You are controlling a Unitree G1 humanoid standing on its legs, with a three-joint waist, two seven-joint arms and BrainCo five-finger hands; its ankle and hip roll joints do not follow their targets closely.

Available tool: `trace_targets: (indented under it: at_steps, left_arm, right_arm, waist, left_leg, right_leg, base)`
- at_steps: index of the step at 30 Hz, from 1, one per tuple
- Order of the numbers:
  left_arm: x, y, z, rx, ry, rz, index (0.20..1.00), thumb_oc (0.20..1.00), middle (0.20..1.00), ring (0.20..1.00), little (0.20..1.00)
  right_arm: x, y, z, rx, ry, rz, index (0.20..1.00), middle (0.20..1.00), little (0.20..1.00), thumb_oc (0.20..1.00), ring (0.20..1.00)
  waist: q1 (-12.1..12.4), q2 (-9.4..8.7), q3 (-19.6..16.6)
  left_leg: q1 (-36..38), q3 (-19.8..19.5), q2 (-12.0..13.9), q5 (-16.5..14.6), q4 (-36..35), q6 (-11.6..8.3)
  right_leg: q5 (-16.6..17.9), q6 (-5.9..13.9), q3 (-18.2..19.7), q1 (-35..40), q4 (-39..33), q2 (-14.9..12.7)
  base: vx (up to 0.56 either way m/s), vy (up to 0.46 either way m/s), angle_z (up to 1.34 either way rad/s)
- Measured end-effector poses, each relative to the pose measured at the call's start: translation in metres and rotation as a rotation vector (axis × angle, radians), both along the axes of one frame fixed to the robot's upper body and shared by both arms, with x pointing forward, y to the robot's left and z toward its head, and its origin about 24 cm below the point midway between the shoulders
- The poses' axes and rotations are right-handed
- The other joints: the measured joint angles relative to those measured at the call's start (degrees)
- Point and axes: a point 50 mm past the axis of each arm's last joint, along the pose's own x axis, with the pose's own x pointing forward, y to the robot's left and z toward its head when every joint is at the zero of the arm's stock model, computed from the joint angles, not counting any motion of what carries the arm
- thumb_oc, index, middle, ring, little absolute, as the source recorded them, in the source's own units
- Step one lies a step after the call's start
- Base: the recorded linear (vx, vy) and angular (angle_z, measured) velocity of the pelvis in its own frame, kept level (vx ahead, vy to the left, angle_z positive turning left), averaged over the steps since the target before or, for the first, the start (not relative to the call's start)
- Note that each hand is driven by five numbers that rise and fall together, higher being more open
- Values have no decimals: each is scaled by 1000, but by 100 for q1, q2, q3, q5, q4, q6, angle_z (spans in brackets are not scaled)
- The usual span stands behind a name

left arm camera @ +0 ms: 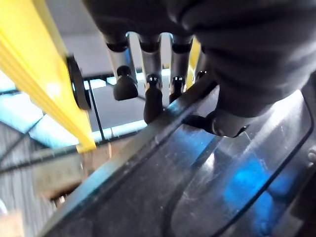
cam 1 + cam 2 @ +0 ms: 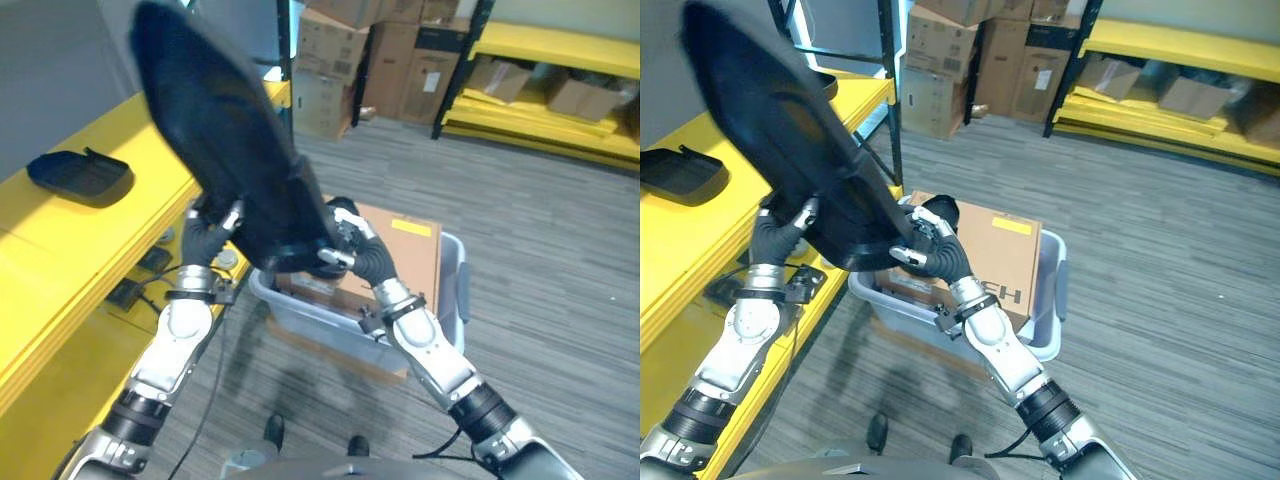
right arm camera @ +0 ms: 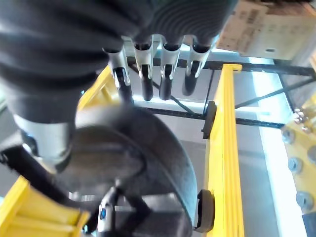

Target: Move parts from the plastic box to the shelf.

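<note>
Black part, our left hand clasping its lower end with curled fingers and right hand letting go, wants steady carrying left onto the yellow shelf.

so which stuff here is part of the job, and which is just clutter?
Job:
- large black part, held up by left robot hand
- grey plastic box
- yellow shelf
- black part on shelf

Clutter:
- stacked cardboard boxes
- far yellow rack

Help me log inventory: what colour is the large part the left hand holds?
Black part, clearest in the left eye view.
</note>
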Motion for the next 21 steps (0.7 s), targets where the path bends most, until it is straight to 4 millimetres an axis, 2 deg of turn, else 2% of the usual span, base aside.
trace_targets:
  at_steps: [2,3,4,5,6,7,9,10,11,13,14,15,17,18,20,21]
  left_arm:
    - [-5,17,1,-9,-29,95,200,200,200,200,200]
    - [-9,25,2,-6,-49,128,200,200,200,200,200]
    - [-10,29,3,9,-62,139,200,200,200,200,200]
    - [-10,31,3,27,-69,140,200,200,200,200,200]
    - [-10,34,2,45,-77,139,200,200,200,200,200]
    - [-10,35,2,51,-80,139,200,200,200,200,200]
    - [-9,34,-3,54,-62,135,200,200,200,200,200]
    - [-6,29,-2,55,-64,115,200,200,200,200,200]
    - [-3,26,3,57,-89,99,200,200,200,200,200]
    - [-3,30,15,83,-141,96,200,200,200,200,200]
    - [0,32,27,117,-177,84,200,200,200,200,200]
    - [0,33,30,126,-185,81,200,200,200,200,200]
    - [-3,36,39,153,-221,56,200,200,200,200,200]
    - [-7,36,49,163,-277,25,200,200,200,200,200]
    - [-10,36,58,151,-319,-23,200,200,200,200,200]
    - [-12,34,63,142,-338,-57,200,200,200,200,200]
  right_arm:
    - [-9,-20,-21,12,101,-76,1000,1000,1000,1000,1000]
    - [-14,-29,-33,0,150,-110,1000,1000,1000,1000,1000]
    - [-17,-41,-45,-9,196,-157,1000,1000,1000,1000,1000]
    - [-25,-59,-60,-18,261,-234,1000,1000,1000,1000,1000]
    - [-37,-79,-83,-46,361,-322,1000,1000,1000,1000,1000]
    - [-45,-96,-103,-92,453,-382,1000,1000,1000,1000,1000]
    - [-57,-114,-126,-158,572,-432,1000,1000,1000,1000,1000]
    - [-65,-123,-140,-172,645,-469,1000,1000,1000,1000,1000]
    - [-74,-125,-155,-187,728,-484,1000,1000,1000,1000,1000]
    - [-81,-110,-172,-153,808,-441,1000,1000,1000,1000,1000]
    - [-90,-98,-196,-147,957,-392,1000,1000,1000,1000,1000]
    - [-96,-96,-204,-147,1015,-386,1000,1000,1000,1000,1000]
    - [-115,-99,-224,-169,1169,-377,1000,1000,1000,1000,1000]
    - [-129,-103,-235,-192,1285,-394,1000,1000,1000,1000,1000]
    - [-144,-109,-243,-199,1404,-420,1000,1000,1000,1000,1000]
    - [-153,-114,-246,-176,1475,-449,1000,1000,1000,1000,1000]
  waist:
    - [2,64,89]
    - [-39,32,123]
    - [-142,-48,185]
    - [-335,-177,288]
    - [-496,-184,297]
    - [-548,-279,356]
    - [-626,-172,371]
    - [-786,-121,344]
    - [-775,-208,346]
    - [-569,-433,337]
    - [-475,-546,339]
    - [-429,-523,349]
    - [-176,-523,339]
    - [56,-508,341]
    - [167,-513,338]
    - [242,-502,336]
  left_leg:
    - [-11,339,105,0,2,0]
    - [-48,761,173,-128,-1,16]
    - [-43,1481,300,-408,16,-82]
    - [-92,2489,511,-449,159,-194]
    - [-111,3201,803,-430,401,-212]
    - [-62,3494,995,-402,492,-258]
    - [118,3586,1169,-313,441,-394]
    - [120,3666,1128,8,431,-406]
    - [141,3581,998,304,434,-250]
    - [74,3561,736,295,380,-178]
    - [-23,3360,594,321,368,-25]
    - [-4,3284,570,315,357,18]
    - [41,3130,450,201,362,62]
    - [17,3020,373,179,343,73]
    - [15,2916,311,130,322,40]
    - [16,2822,260,87,299,90]
  right_leg:
    - [-83,0,-201,105,1,-21]
    - [-48,15,-419,143,7,-83]
    - [-62,13,-683,248,6,-221]
    - [-87,-10,-1148,398,7,-354]
    - [-135,12,-1527,544,7,-476]
    - [-222,155,-1682,669,6,-577]
    - [-235,440,-1899,920,35,-667]
    - [-271,536,-2152,1108,82,-719]
    - [-353,638,-2115,1123,162,-884]
    - [-320,588,-1954,1035,188,-1081]
    - [-188,469,-1996,1056,258,-1174]
    - [-157,440,-1996,1045,385,-1216]
    - [-117,450,-1997,1128,529,-1309]
    - [-80,467,-1992,1138,617,-1362]
    - [-42,503,-1965,1226,638,-1400]
    - [-14,531,-1951,1201,798,-1449]
  base:
    - [-42,93,63]
    - [-78,120,89]
    - [-57,95,139]
    - [40,83,197]
    - [76,87,186]
    - [97,93,140]
    - [55,88,92]
    - [115,136,107]
    - [132,167,82]
    - [136,229,39]
    - [136,259,62]
    - [127,236,72]
    - [132,224,45]
    - [157,249,48]
    - [147,218,42]
    - [212,282,55]
